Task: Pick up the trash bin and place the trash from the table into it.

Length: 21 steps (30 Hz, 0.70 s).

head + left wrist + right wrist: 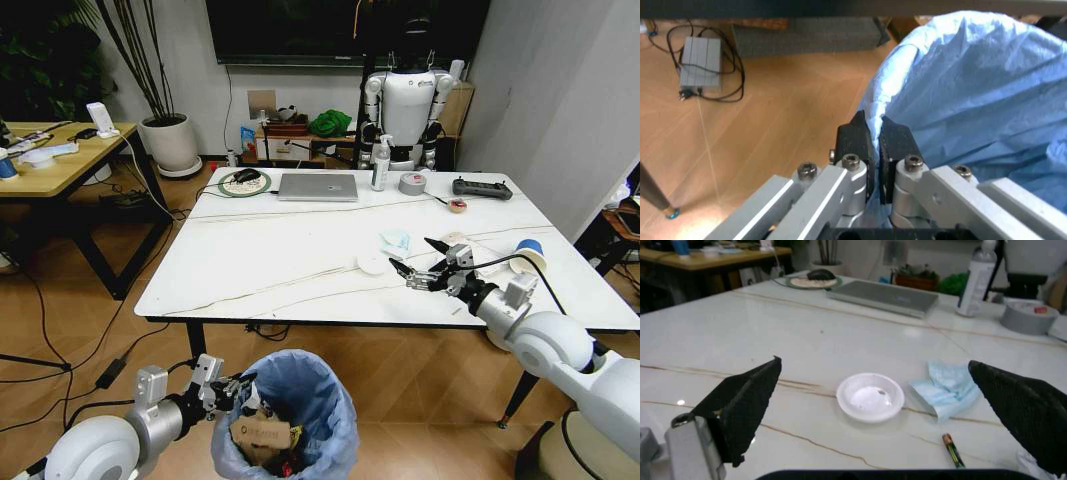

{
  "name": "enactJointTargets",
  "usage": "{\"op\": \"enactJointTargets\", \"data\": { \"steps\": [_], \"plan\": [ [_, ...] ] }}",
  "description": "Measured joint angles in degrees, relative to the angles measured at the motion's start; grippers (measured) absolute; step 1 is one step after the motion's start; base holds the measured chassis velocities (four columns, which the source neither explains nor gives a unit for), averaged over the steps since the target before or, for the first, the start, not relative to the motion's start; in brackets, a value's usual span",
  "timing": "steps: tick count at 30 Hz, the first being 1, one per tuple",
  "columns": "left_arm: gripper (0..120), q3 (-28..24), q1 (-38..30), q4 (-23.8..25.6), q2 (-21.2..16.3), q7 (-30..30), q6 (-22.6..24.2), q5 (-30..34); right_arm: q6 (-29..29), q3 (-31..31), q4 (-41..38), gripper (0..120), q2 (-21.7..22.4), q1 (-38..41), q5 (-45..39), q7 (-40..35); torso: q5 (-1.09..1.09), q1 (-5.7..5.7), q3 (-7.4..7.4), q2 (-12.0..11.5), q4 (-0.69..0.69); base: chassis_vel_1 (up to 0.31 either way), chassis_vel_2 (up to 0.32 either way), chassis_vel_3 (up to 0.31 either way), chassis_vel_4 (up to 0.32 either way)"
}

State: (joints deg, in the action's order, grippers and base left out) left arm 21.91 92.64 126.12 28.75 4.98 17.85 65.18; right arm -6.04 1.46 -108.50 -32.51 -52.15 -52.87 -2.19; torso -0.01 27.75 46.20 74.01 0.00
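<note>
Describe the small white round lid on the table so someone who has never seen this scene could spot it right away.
Start at the big white marble-look table and go to its near edge, where the right gripper hovers open. Just ahead of it lies the small white lid, a shallow round disc. It sits beside a crumpled light-blue mask, which is soft and folded, and near a thin battery; the lid alone is round and plain white.

text: none legible | brown paper bag in bin: printed mark, unreadable
</note>
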Motion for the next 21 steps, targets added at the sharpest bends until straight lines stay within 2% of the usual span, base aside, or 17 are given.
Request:
{"op": "enactJointTargets", "data": {
  "steps": [7,15,21],
  "plan": [
    [0,0.53,0.53,0.75,2.77,0.39,0.15,-0.82,-5.32,-4.29,4.62,100,-3.68,4.46,-0.78,-3.64,0.00,0.00,0.01,0.00,0.01,0.000,0.000,0.000,0.000],
    [0,0.59,0.27,1.09,3.85,0.52,0.34,-1.37,-6.22,-8.60,9.87,100,-7.72,9.96,-1.02,-3.81,0.00,0.00,0.01,0.00,0.01,0.000,0.000,0.000,0.000],
    [0,0.96,0.45,1.00,4.68,0.49,0.35,-1.42,-6.22,-9.83,14.02,100,-8.70,11.79,-1.33,-2.36,0.01,0.00,0.01,-0.01,0.01,0.000,0.000,0.000,0.000]
  ]
}}
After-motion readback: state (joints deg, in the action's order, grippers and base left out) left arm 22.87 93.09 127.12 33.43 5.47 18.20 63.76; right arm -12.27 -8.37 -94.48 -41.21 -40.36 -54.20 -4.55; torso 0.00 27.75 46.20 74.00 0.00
